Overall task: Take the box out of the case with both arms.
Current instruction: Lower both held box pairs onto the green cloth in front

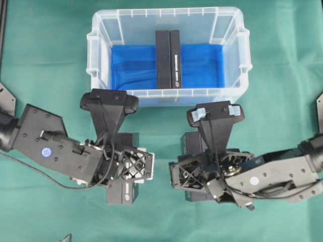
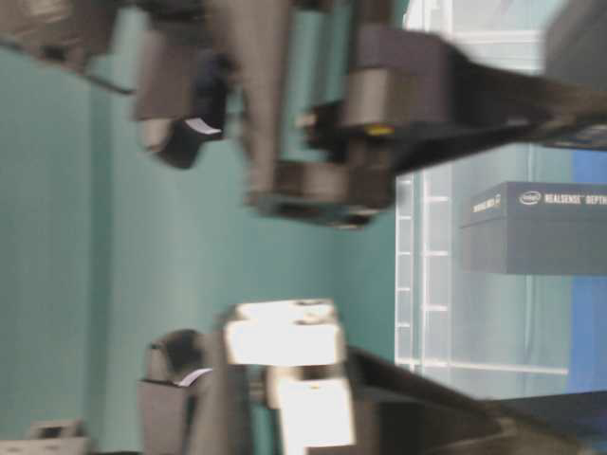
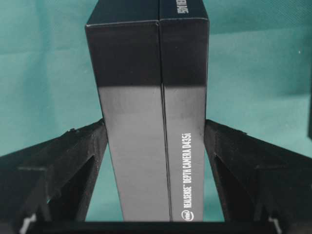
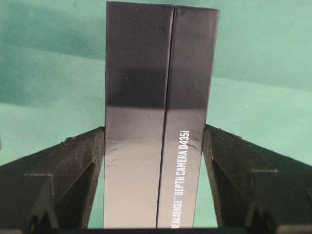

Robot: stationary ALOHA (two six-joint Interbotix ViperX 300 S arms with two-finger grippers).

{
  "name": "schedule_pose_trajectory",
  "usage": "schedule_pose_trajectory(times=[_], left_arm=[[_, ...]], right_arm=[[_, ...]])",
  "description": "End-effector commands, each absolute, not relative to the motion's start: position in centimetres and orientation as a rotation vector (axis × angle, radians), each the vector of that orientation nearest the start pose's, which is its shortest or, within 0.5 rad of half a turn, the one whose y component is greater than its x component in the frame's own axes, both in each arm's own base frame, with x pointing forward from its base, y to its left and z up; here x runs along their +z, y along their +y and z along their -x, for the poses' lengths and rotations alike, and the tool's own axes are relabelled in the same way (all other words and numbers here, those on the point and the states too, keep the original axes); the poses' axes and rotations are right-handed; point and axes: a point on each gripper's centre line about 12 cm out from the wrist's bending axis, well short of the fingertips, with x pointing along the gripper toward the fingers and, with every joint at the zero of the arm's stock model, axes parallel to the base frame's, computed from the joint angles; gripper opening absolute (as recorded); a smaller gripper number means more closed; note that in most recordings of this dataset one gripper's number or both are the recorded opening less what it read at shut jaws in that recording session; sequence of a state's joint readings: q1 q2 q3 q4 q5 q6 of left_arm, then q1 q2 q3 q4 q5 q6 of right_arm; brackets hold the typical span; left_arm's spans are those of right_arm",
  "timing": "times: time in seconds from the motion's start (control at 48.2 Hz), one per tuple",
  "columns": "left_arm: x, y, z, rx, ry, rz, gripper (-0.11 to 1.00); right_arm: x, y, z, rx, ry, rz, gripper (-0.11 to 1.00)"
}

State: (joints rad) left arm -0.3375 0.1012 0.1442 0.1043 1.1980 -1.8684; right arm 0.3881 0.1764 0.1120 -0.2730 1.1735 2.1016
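Your left gripper (image 3: 156,129) is clamped on one RealSense box (image 3: 146,63) and your right gripper (image 4: 154,131) on a second RealSense box (image 4: 161,53), both outside the case (image 1: 94,55) over the green cloth (image 1: 45,65), while a third box (image 1: 168,58) still stands inside, so the task looks unfinished.

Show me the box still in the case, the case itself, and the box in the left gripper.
Box in the case (image 1: 168,59), overhead view, top face.
Case (image 1: 166,12), overhead view, far rim.
Box in the left gripper (image 3: 146,136), left wrist view, front face.
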Motion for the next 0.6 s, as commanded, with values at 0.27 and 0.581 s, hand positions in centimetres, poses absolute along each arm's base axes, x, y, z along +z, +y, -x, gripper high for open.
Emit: schedule_pose_trajectory(times=[0.27,0.581], left_arm=[[21.0,-12.4,-38.7,0.965,1.055,1.298,0.63],[21.2,-12.3,-39.2,0.931,1.039,1.321,0.63]], right_arm=[[21.0,12.5,-39.4,-1.121,0.872,-1.262,0.65],[21.0,12.3,-39.5,-1.128,0.877,-1.279,0.65]])
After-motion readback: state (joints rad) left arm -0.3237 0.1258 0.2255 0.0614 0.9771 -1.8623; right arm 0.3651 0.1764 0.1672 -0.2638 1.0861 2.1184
